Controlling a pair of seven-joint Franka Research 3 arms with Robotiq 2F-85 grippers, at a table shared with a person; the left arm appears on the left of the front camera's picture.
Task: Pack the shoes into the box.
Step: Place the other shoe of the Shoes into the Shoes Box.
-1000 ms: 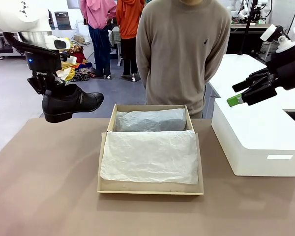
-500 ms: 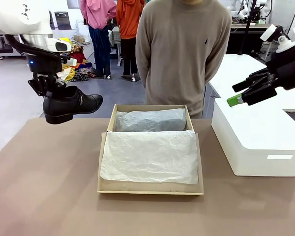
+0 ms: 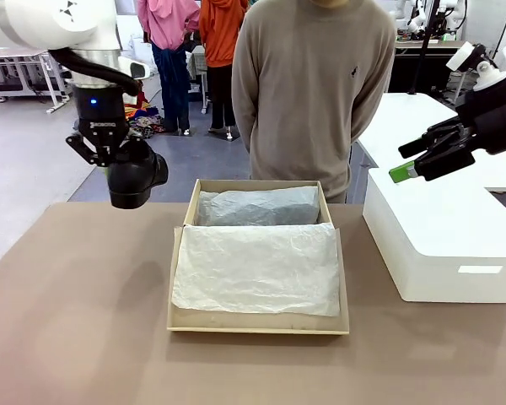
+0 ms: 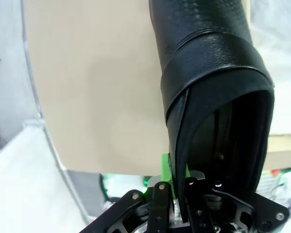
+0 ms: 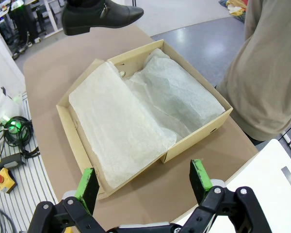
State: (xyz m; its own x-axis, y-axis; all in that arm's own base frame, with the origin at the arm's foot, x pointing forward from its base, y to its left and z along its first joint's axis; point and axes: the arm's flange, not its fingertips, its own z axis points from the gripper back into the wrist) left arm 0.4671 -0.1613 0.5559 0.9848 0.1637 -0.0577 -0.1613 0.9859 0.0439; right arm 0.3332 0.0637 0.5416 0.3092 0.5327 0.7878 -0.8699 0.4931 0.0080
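Observation:
One glossy black shoe [image 3: 136, 175] hangs in the air just left of the box's far left corner, seen end-on from the front. My left gripper [image 3: 110, 150] is shut on its heel collar. In the left wrist view the shoe [image 4: 208, 73] runs away from the left gripper [image 4: 179, 194], whose green pad [image 4: 166, 167] presses on the leather. The tan box [image 3: 257, 327] lies open mid-table, lined with crinkled white tissue paper [image 3: 257, 266]. My right gripper [image 3: 422, 160] hovers open above the white box. In the right wrist view the right gripper [image 5: 143, 184] looks down on the box [image 5: 199, 138] and the shoe [image 5: 102, 14].
A bigger smooth white box [image 3: 438, 245] stands at the right of the brown table [image 3: 84, 321]. A person in a beige sweater [image 3: 312, 84] stands at the far edge behind the box. Other people stand farther back.
My left arm has carried the shoe right, toward the box, and turned it from side-on to end-on. The right arm has not moved.

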